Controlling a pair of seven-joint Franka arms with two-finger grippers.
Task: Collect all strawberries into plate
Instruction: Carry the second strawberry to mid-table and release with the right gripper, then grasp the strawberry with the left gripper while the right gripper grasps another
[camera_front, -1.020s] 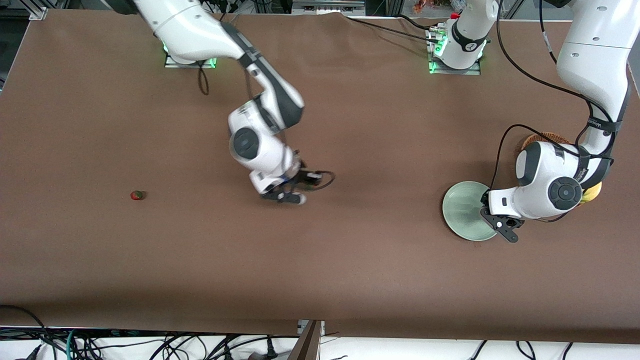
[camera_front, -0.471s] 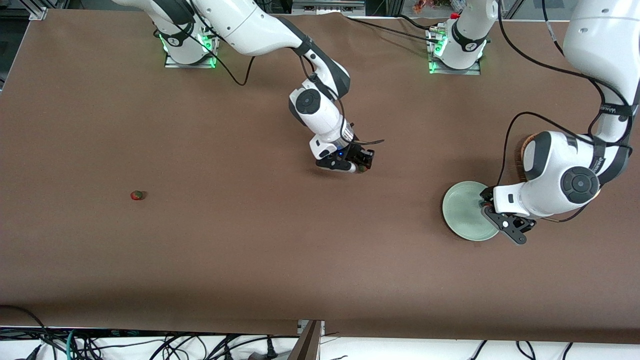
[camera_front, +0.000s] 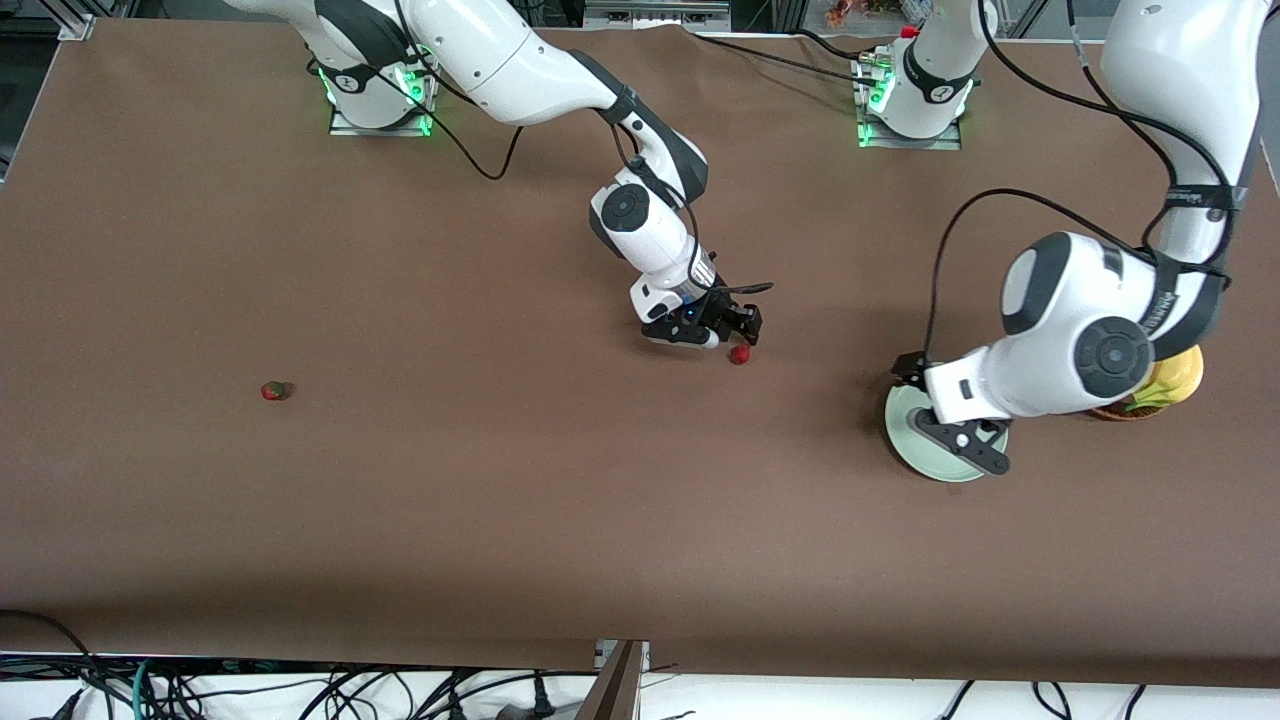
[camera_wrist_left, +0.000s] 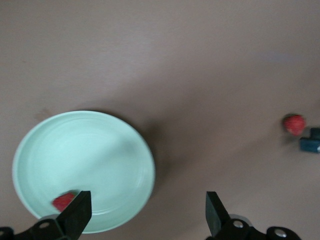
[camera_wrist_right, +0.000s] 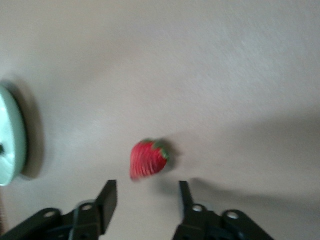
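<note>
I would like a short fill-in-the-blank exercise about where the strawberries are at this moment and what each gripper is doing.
1. The plate holds ____ strawberry.
2. The right gripper is ____, with a loose strawberry on the table by its fingertips.
3. The left gripper is open over the ____.
4. The third strawberry lies toward the ____ arm's end of the table.

Missing words: one; open; plate; right

Even overhead light, soft shadows; wrist views blurred, perhaps motion
</note>
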